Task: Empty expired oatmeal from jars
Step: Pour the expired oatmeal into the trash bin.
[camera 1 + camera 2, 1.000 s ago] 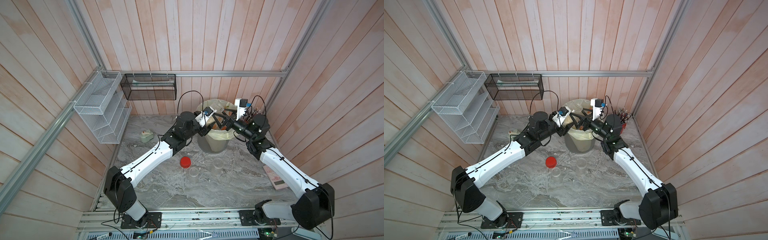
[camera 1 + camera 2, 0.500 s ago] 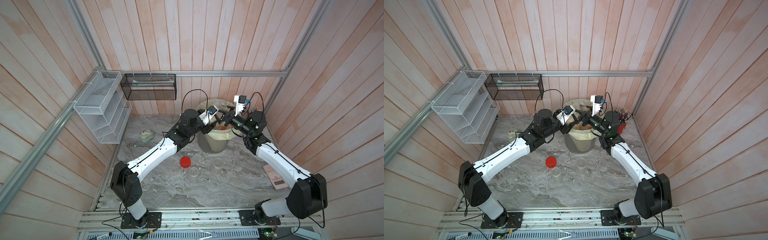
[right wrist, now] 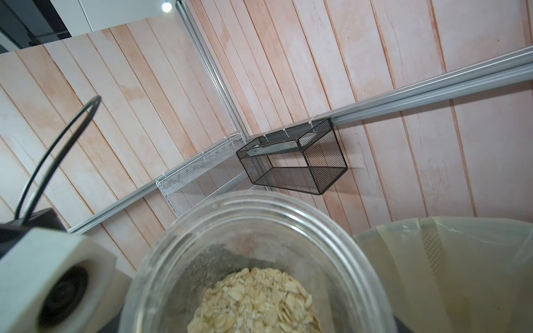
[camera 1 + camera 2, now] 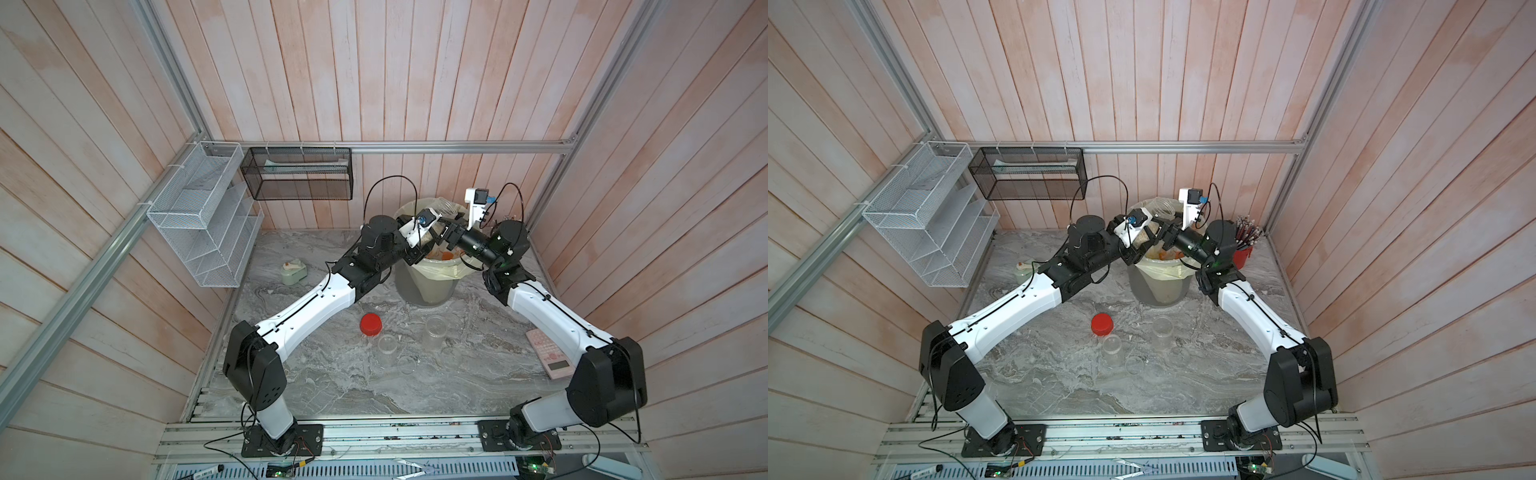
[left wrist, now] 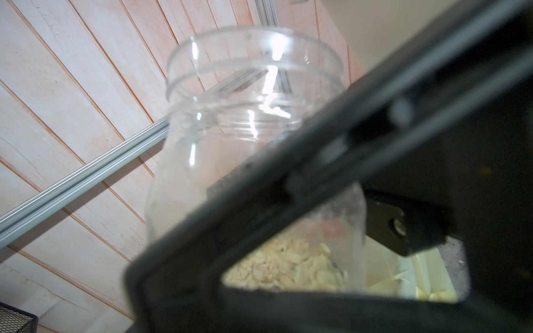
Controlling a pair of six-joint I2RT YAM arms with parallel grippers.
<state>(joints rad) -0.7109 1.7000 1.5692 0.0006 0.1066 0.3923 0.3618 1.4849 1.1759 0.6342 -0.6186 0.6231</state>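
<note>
Clear plastic jar (image 5: 253,115) sits pinched between the left fingers (image 5: 317,178), lidless, with oatmeal (image 3: 253,299) low inside and the lined bin (image 4: 424,286) beneath them. Whether the right fingers (image 4: 452,233) beside it grip it, I cannot tell. Two opposing pulls could twist it loose and scatter flakes onto the bench (image 4: 332,374). A second ago both arms reached less far over the bin.

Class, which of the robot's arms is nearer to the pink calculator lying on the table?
Right. The right arm runs close alongside the pink calculator; the left arm stretches along the opposite side of the table, well away.
</note>
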